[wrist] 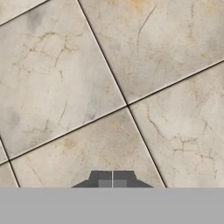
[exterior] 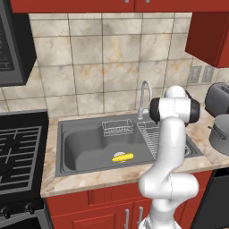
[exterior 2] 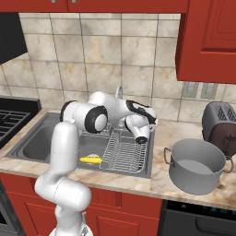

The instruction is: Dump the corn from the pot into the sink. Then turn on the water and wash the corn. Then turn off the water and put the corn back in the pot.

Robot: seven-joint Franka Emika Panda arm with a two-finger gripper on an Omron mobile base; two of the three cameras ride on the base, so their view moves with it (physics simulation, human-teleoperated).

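Observation:
The yellow corn lies on the floor of the dark grey sink, toward its front; from the right it shows as the corn just left of the wire rack. The grey pot stands upright and empty on the counter right of the sink. My gripper is shut on nothing, its tips pressed together and pointed at the beige wall tiles. The arm's forearm bends over the sink's back right, close to the chrome tap. No water runs from the tap.
A wire dish rack fills the sink's right part, and a small wire basket hangs at its back. A dark toaster stands behind the pot. A black stove lies to the left. Red cabinets hang overhead.

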